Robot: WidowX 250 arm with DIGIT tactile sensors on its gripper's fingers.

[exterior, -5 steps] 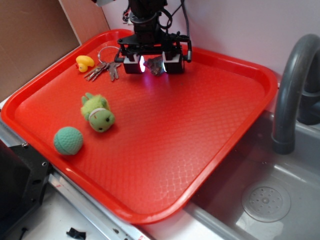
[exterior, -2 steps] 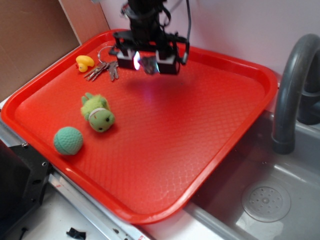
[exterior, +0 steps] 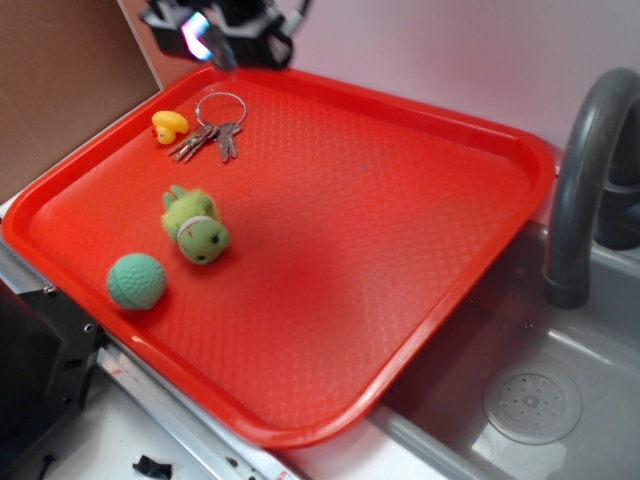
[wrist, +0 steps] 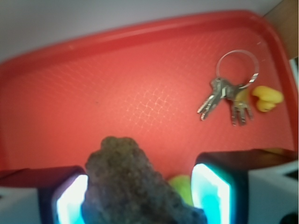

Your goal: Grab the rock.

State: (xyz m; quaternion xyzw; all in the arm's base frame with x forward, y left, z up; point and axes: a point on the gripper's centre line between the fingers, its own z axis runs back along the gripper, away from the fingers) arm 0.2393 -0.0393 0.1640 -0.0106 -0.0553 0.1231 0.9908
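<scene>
The rock is a rough, dark grey-brown lump that fills the space between my lit fingers in the wrist view. My gripper is shut on it and holds it well above the red tray. In the exterior view the gripper hangs high over the tray's far left corner. There the rock shows only as a dark bit beside the glowing pad.
On the red tray lie a bunch of keys, a yellow duck, a green plush toy and a green ball. A grey sink with a faucet is to the right.
The gripper has risen off the tray with the rock in it and moved left toward the far corner. The other objects have stayed put.
</scene>
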